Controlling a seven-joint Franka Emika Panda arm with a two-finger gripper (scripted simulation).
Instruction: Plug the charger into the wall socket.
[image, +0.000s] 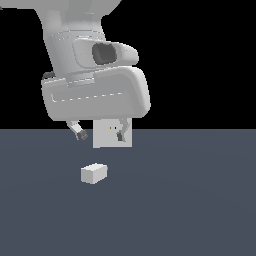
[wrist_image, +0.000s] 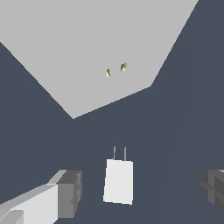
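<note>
The charger (image: 94, 173) is a small white block lying on the dark floor, nearer the camera than the arm. In the wrist view the charger (wrist_image: 118, 181) shows two thin prongs that point toward the wall socket (wrist_image: 87, 52). The wall socket (image: 106, 139) is a flat white square plate standing upright behind the gripper, partly hidden by the hand, with two tiny holes near its middle. My gripper (image: 101, 135) hangs open above the floor, over and behind the charger. One fingertip (wrist_image: 70, 192) shows on each side of the charger, apart from it, with nothing held.
The dark grey floor (image: 190, 200) spreads all around the charger and the socket. The arm's large white body (image: 95, 75) fills the upper part of the exterior view. Nothing else stands on the floor.
</note>
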